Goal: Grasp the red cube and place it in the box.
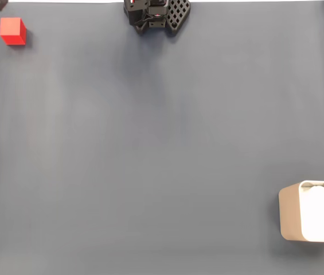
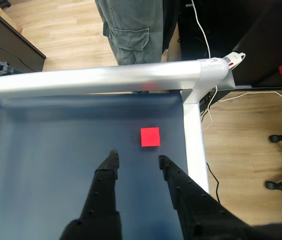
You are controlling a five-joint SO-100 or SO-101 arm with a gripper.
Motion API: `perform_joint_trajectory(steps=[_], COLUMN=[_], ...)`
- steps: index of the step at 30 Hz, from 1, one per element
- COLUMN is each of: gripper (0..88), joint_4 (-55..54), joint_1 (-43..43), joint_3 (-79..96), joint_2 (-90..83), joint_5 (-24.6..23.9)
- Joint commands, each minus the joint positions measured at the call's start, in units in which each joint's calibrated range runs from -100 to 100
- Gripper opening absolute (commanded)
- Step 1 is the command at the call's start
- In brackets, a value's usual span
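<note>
The red cube (image 1: 12, 31) sits on the dark blue-grey mat at the far top left of the fixed view. In the wrist view the red cube (image 2: 150, 136) lies just beyond my two black fingertips, slightly right of the gap. My gripper (image 2: 138, 157) is open with nothing between its fingers. The arm (image 1: 156, 14) shows at the top centre edge of the fixed view. The box (image 1: 289, 212), beige-grey with white wrinkly padding inside, stands at the bottom right edge of the fixed view, far from the cube.
A silver metal frame rail (image 2: 96, 79) borders the mat behind and to the right of the cube in the wrist view. A person's legs (image 2: 131, 30) stand beyond it on the wooden floor. The mat (image 1: 162, 149) spreads across the fixed view.
</note>
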Motion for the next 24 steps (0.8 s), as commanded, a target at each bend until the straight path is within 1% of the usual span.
perform_joint_trajectory(steps=[1,13,24], gripper=[21.0,26.2,29.0], joint_4=[-2.37,-7.45,-13.19], joint_1=[0.95,1.94,2.72], joint_3=[0.17,2.91,8.66], joint_2=[0.65,3.85,5.67], joint_5=[0.1,0.1,0.2])
